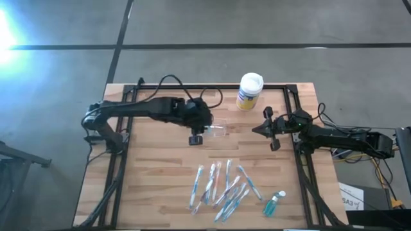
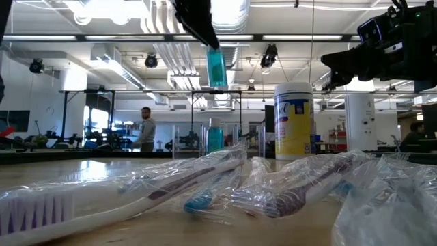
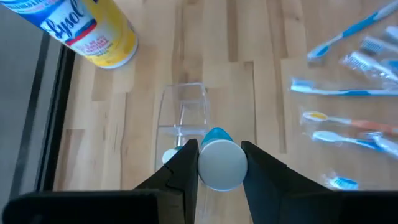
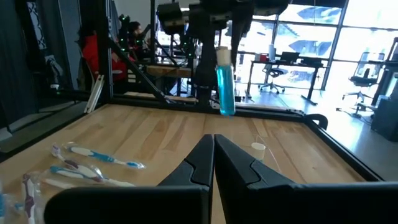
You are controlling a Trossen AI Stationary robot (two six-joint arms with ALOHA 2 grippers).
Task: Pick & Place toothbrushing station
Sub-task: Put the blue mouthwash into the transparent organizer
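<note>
- I see my left pincer (image 3: 214, 163) grasping a small bottle of blue liquid with a white cap (image 3: 221, 163), fingers (image 3: 180, 171) pressed on either side of it just below the cap.
- In the right wrist view that bottle (image 4: 225, 84) hangs upright, cap end up in the left pincer (image 4: 219, 53), clear of the tabletop (image 4: 155, 140).
- The toothbrushing station (image 3: 182, 115), a clear colourless holder, stands upright on the tabletop directly under the held bottle; from above it (image 1: 217, 130) shows just beside the left pincer (image 1: 196, 136), towards the middle of the tabletop (image 1: 154, 173).
- I take the yellow-and-blue canister with a white lid (image 1: 249, 91) as my landmark: it stands upright at the far edge, and the toothbrushing station lies near it, nearer the front and a little to the left-arm side.
- My right pincer (image 4: 213, 152) is clenched, fingers meeting with nothing between them; it (image 1: 264, 128) waits near the canister, on the right-arm side and a little nearer the front.
- A loose spread of wrapped toothbrushes (image 1: 221, 185) lies well in front of the canister, towards the front edge.
- A second small blue bottle (image 1: 273, 203) lies at the right-arm end of that spread.
- In the low view a person (image 2: 145, 128) stands in the room far behind the tabletop.
</note>
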